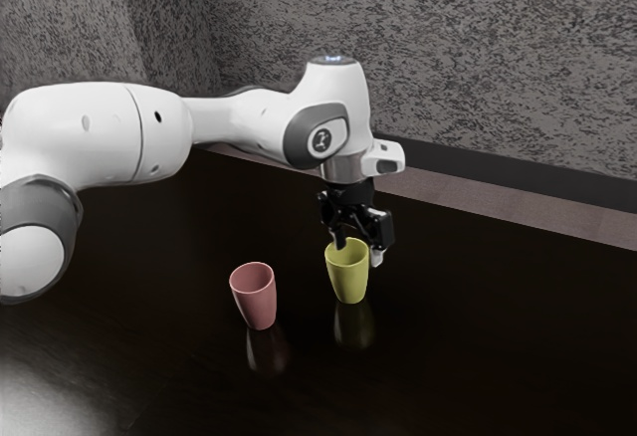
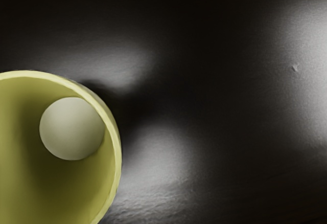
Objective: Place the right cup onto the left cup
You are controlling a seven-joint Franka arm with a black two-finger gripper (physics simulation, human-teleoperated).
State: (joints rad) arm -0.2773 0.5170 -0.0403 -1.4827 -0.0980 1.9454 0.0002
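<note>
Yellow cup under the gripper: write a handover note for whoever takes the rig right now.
Gripper: open, fingers apart at the yellow cup's rim.
Yellow cup: upright on the table.
Pink cup: upright on the table, toward the exterior view's left.
Done: gripper at the yellow cup; no grip or stacking yet.
Left: close on a cup, likely the yellow, lift it, set it onto the other, release.

A dark, glossy table, on it a pink cup and a yellow-green cup, apart.
</note>
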